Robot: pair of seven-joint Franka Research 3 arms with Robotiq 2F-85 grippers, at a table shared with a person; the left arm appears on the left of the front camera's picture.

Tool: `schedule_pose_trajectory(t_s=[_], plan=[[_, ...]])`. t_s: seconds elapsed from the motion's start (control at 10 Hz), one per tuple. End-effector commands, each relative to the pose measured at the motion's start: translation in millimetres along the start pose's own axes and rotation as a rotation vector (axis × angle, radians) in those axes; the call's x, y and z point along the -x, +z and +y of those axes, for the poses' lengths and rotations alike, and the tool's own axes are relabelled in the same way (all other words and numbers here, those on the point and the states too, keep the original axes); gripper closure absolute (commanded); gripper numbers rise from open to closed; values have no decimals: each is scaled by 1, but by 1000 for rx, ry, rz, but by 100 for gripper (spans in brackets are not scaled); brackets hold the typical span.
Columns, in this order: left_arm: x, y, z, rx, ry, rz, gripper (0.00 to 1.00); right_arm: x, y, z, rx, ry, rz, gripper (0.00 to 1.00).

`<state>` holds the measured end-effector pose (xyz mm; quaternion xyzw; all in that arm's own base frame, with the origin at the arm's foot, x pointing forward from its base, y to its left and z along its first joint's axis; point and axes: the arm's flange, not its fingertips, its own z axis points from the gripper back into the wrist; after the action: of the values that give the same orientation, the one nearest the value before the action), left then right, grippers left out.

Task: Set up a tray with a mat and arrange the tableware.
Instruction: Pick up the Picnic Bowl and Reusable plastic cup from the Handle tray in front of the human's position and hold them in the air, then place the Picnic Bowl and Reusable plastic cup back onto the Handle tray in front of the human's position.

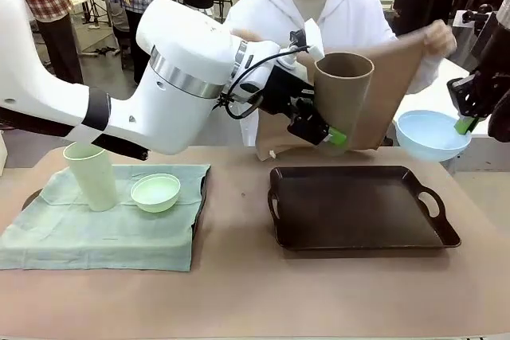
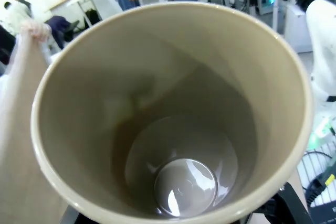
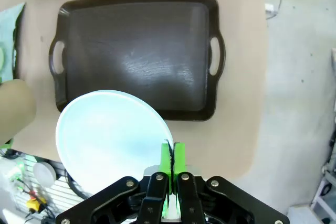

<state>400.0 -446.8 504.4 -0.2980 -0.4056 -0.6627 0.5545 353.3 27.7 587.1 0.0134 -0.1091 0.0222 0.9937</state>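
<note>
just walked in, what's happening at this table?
Mid table-setting. The left tool holds the brown tumbler up over the table; the right tool is pinched on the rim of the light blue bowl, also lifted. The person across is holding up a brown mat behind the dark tray, which is bare. On the robot's left, the pale green tumbler and pale green bowl already sit on a green mat.
</note>
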Motion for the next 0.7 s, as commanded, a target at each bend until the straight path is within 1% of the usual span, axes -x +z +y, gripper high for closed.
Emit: schedule_pose_trajectory(t_s=[0.0, 0.6], plan=[[-5, -2, 2, 6, -3, -17, 100, 3, 1, -1, 0, -1, -2, 100], [-5, -2, 2, 6, -3, -17, 100, 3, 1, -1, 0, -1, -2, 100]])
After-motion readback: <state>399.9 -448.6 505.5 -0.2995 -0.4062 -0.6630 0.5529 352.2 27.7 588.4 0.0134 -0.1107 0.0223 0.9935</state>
